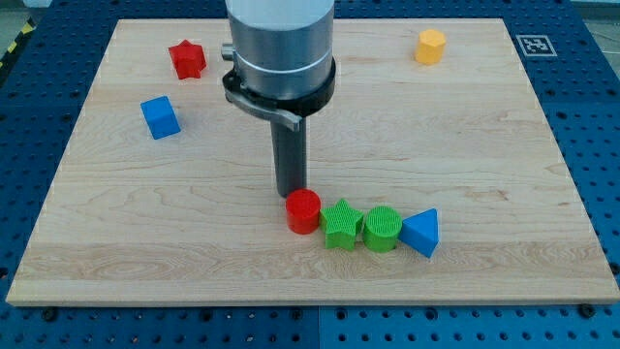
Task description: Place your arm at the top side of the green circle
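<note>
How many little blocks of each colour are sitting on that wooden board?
Red: 2, a star and a cylinder
Blue: 2, a cube and a triangle
Green: 2, a star and a circle
Yellow: 1, top right
Total: 7

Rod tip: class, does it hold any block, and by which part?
Nothing is held. My tip has no gripper; it stands just behind the red cylinder, left of the green circle.

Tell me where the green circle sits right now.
The green circle lies low on the board, right of centre in the camera view, touching the green star on its left and the blue triangle on its right.
</note>
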{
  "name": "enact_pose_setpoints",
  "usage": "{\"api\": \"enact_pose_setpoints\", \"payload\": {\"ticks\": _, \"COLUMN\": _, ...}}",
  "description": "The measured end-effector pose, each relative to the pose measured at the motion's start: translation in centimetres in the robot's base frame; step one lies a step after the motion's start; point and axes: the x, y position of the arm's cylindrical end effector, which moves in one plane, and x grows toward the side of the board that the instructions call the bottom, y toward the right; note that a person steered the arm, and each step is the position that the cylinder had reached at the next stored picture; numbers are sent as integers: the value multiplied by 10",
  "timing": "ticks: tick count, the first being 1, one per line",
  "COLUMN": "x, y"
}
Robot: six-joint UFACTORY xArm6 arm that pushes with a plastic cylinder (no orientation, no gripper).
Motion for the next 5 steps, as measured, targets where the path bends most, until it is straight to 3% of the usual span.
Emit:
{"api": "enact_pose_setpoints", "payload": {"ticks": 2, "x": 20, "y": 0}}
{"api": "enact_pose_setpoints", "payload": {"ticks": 3, "x": -1, "y": -18}}
{"api": "enact_pose_setpoints", "payload": {"ticks": 4, "x": -57, "y": 15}}
{"api": "enact_pose_setpoints", "payload": {"ticks": 5, "x": -56, "y": 58}}
